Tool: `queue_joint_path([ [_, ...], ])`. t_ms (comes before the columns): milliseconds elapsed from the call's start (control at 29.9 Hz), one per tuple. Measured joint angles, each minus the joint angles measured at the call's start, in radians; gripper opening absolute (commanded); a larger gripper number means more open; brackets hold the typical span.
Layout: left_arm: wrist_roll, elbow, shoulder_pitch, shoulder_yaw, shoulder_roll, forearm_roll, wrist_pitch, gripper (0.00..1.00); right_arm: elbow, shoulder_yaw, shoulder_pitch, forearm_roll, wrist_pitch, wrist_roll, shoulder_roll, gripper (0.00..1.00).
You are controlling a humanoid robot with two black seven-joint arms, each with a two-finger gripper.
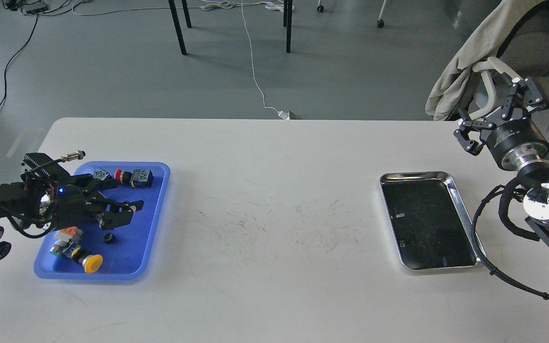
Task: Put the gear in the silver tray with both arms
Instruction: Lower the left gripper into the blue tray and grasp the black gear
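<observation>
A small black gear [108, 237] lies in the blue tray [159, 200] at the left. My left gripper [123, 212] hangs low over the middle of that tray, just up and right of the gear, with its fingers apart and nothing held. A second gear seen there earlier is hidden under it. The silver tray [415, 176] sits at the right with a dark, scratched, bare bottom. My right gripper [493, 112] is open and empty, raised beyond the table's right edge, up and right of the silver tray.
The blue tray also holds a yellow push button [91, 263], an orange-and-grey connector [68, 233] and a red-capped switch [133, 177]. A chair draped with a beige cloth [465, 62] stands behind the right arm. Cables loop beside the silver tray.
</observation>
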Motion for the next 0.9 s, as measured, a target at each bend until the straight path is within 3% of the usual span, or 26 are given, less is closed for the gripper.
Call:
queue_joint_path([
  [468, 0.000, 0.089, 0.002, 0.069, -0.061, 0.007, 0.080, 0.89, 0.010, -0.002, -0.005, 0.000, 0.000, 0.000, -0.018, 0.99],
  [902, 0.000, 0.119, 0.001, 0.089, -0.081, 0.005, 0.098, 0.78, 0.018, 0.000, -0.014, 0.000, 0.000, 0.000, -0.027, 0.99],
])
